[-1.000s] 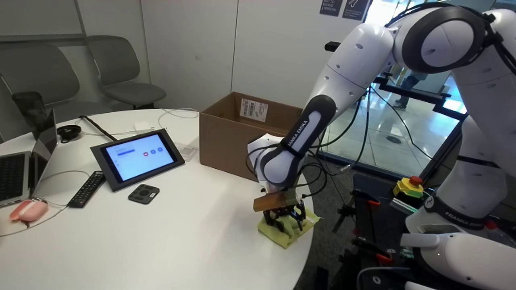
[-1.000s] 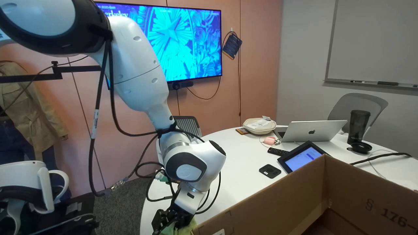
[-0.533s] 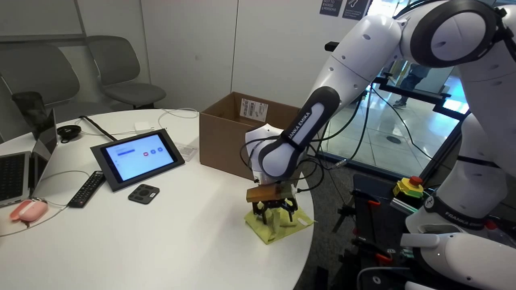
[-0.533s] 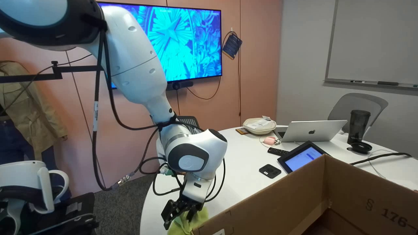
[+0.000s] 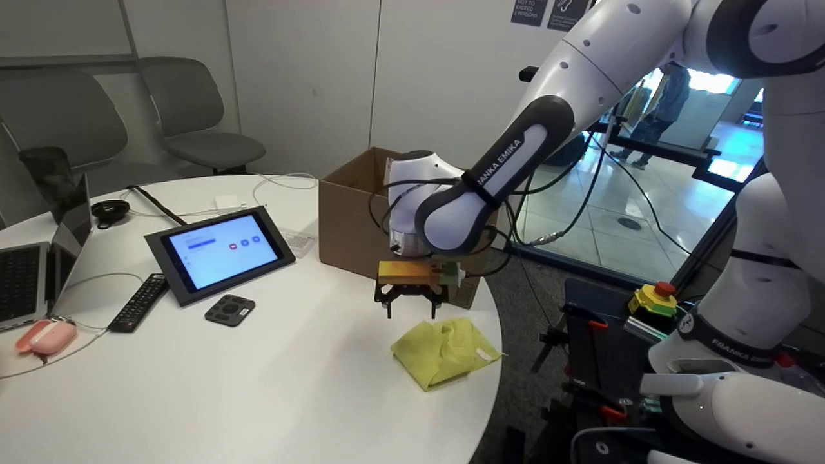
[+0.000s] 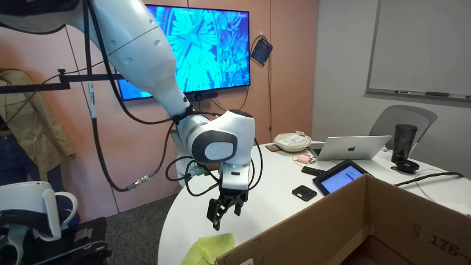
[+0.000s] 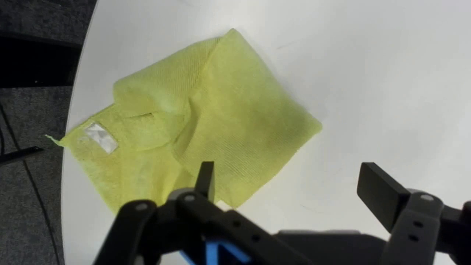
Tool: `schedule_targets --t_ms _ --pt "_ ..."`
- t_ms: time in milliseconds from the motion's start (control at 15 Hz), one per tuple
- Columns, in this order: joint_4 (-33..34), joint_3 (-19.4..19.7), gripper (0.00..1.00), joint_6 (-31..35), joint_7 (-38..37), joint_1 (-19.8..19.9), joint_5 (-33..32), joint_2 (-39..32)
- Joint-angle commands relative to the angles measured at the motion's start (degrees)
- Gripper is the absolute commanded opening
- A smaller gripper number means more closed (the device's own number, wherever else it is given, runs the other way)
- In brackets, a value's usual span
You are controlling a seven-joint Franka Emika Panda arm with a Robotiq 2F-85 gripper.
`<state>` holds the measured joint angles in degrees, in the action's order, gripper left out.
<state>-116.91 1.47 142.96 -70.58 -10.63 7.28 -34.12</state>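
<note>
Round-edged white table [image 5: 258,399], in both exterior views: black-framed lit tablet [image 5: 222,251], with slim black remote control [image 5: 137,303] and dark rounded-square device [image 5: 230,310] just beside it; silver laptop [image 6: 358,148]; pink earphone case [image 6: 304,158]. Pinkish wall [image 6: 294,73], in an exterior view: wide flat display [image 6: 209,51] glowing blue.

Soft shadows lie on the bright white table [image 5: 258,393]

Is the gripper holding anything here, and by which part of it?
Nothing: the gripper is open, and the yellow cloth lies apart from it on the table.
</note>
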Motion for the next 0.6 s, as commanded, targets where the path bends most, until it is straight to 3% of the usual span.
schedule_targets --t_ms 0,533 --pt "-4.6 0.62 1.0 1.05 -0.13 -0.98 -0.51 4.3" --pt "-11.2 -0.28 1.0 2.15 -1.56 0.41 3.69 3.59"
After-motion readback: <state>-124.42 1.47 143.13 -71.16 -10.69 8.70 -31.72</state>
